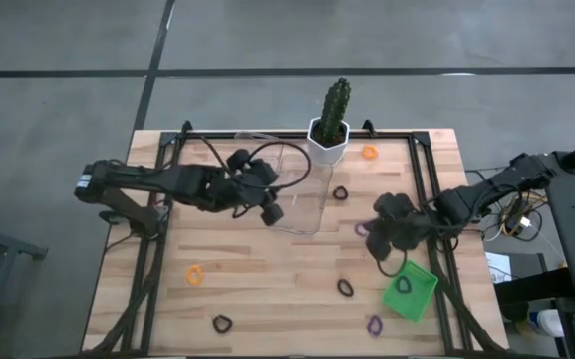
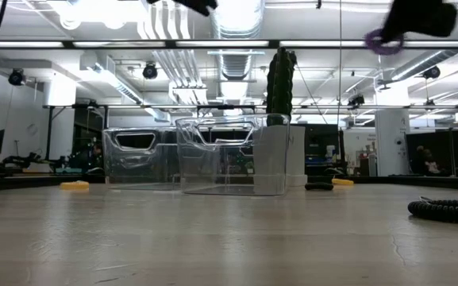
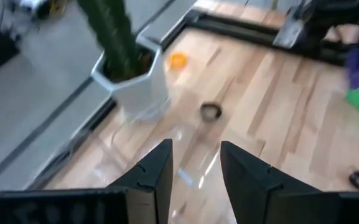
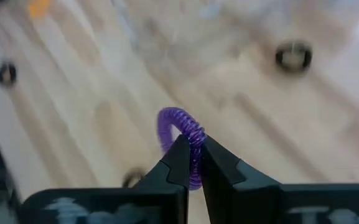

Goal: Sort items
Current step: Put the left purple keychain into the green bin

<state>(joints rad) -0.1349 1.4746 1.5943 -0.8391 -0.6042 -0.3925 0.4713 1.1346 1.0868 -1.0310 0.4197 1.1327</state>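
My right gripper [image 4: 193, 152] is shut on a purple coiled loop [image 4: 180, 127], raised above the table left of the green tray [image 1: 422, 297]; the low view shows the loop [image 2: 382, 41] held high. A black loop [image 1: 404, 285] lies in that tray. My left gripper [image 3: 196, 155] hangs open and holds nothing over the clear plastic trays [image 1: 302, 189]. Loose on the wood lie orange loops [image 1: 369, 153] [image 1: 194, 274], black loops [image 1: 340, 193] [image 1: 346, 288] [image 1: 222, 323] and a purple loop [image 1: 374, 324]. My right gripper pinches one side of the purple loop's ring [image 4: 195, 146] between its two fingertips. The fingers slant down from above. The loop is lifted clear of the table and its free part stands out beyond the tips.
A cactus in a white pot [image 1: 329, 135] stands at the far edge beside the clear trays. A black frame rail [image 1: 422, 189] runs along the table's sides. A dark coiled cord [image 2: 447, 209] lies at the right in the low view.
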